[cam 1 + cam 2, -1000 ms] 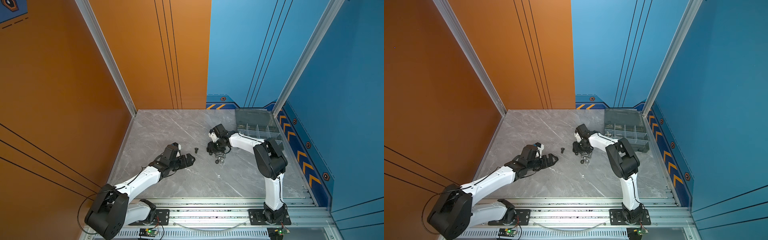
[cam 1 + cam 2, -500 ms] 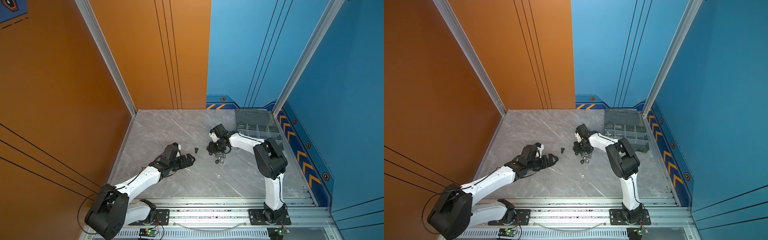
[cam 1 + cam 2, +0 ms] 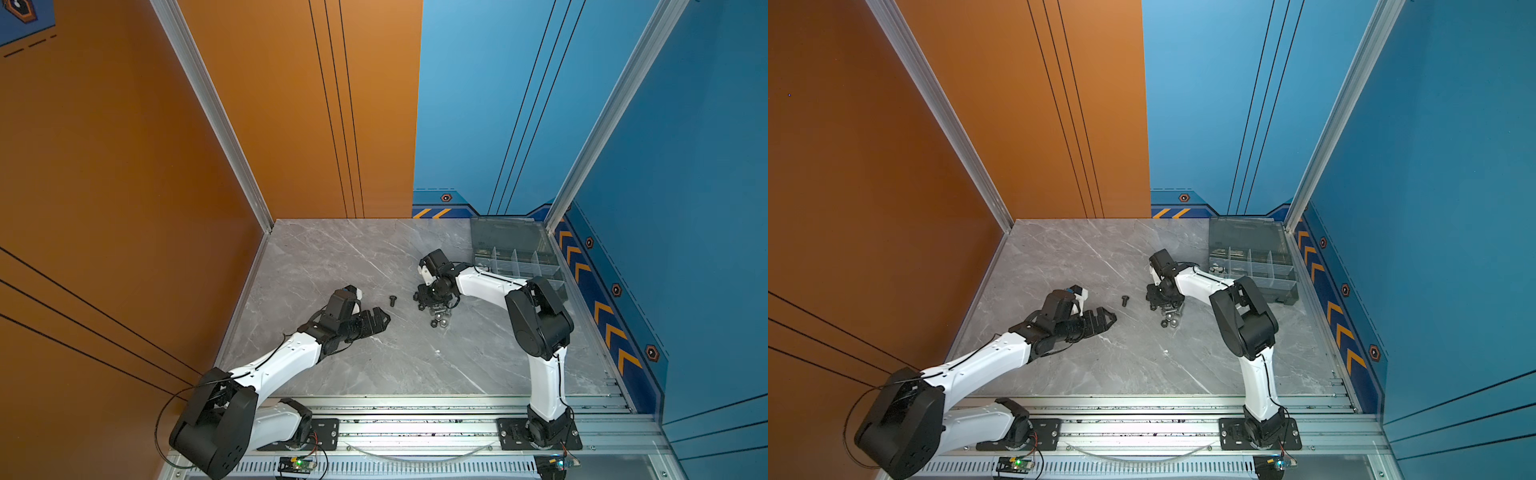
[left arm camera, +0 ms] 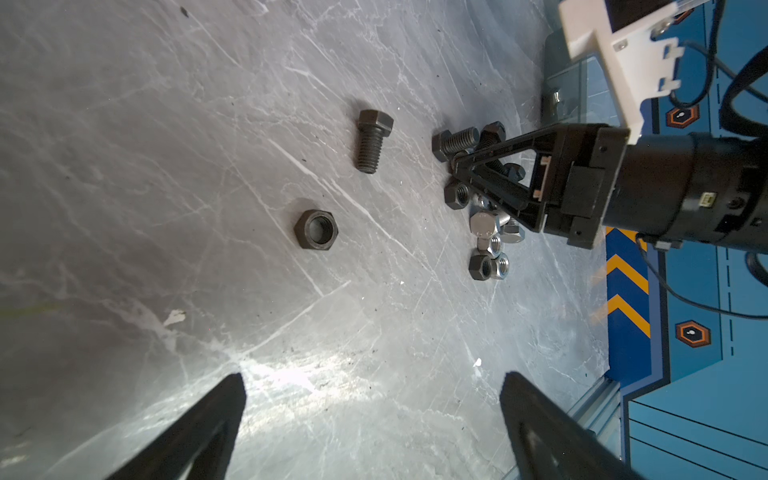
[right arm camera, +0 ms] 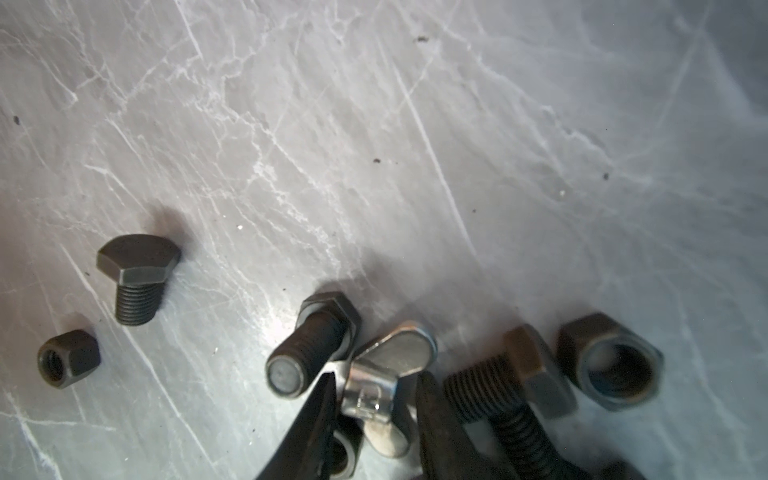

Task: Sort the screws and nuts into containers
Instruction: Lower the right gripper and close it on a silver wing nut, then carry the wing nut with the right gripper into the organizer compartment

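My right gripper [image 5: 374, 378] is down in a pile of screws and nuts [image 3: 438, 316], closing around a silver wing nut [image 5: 395, 353] that lies on the table, a finger to each side but not yet pressed on it. Black screws [image 5: 316, 345] [image 5: 507, 382] lie just outside each finger, and a large black nut [image 5: 611, 365] sits past one of them. A lone black screw [image 3: 392, 300] [image 4: 369, 141] and a black nut [image 4: 316, 230] lie between the pile and my left gripper [image 4: 372, 384], which is wide open, empty and low over bare table [image 3: 380, 320].
The smoky-grey organiser box [image 3: 505, 261] [image 3: 1252, 266] stands open at the back right by the blue wall, behind my right arm, which partly hides it. Another black screw [image 5: 133, 278] and a small black nut [image 5: 68, 357] lie apart from the pile. Marble table [image 3: 374, 365] stretches toward the front rail.
Neither arm has shifted visibly in the top views. My right gripper's jaws have narrowed around the wing nut in the pile.
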Motion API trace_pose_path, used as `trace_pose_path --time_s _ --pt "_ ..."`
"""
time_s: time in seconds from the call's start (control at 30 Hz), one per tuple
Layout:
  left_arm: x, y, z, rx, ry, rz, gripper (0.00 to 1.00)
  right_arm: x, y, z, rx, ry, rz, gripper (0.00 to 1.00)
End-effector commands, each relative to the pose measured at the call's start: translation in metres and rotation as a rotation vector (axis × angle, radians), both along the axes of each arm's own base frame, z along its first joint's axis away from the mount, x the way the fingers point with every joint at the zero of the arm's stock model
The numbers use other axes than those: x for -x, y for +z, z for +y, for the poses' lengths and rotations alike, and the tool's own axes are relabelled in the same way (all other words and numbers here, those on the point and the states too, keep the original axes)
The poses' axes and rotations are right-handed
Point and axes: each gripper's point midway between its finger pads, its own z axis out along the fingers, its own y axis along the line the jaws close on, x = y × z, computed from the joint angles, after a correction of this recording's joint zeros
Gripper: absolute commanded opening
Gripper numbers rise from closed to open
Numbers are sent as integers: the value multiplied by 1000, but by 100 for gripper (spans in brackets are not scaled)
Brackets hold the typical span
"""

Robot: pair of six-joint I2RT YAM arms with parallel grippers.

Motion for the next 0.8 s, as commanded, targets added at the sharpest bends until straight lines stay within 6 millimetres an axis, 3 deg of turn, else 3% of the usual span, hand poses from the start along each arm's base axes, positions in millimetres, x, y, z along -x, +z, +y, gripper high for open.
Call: trace_pose_path --time_s 0.0,0.53,0.77 --pt "-1 -1 1 -4 1 -2 98 7 -20 -4 72 -4 47 34" --pt "1 -1 2 -6 1 -3 98 7 -27 -6 110 -14 39 24" --pt "1 -1 3 -7 4 -3 98 6 -24 -9 118 -20 21 9"
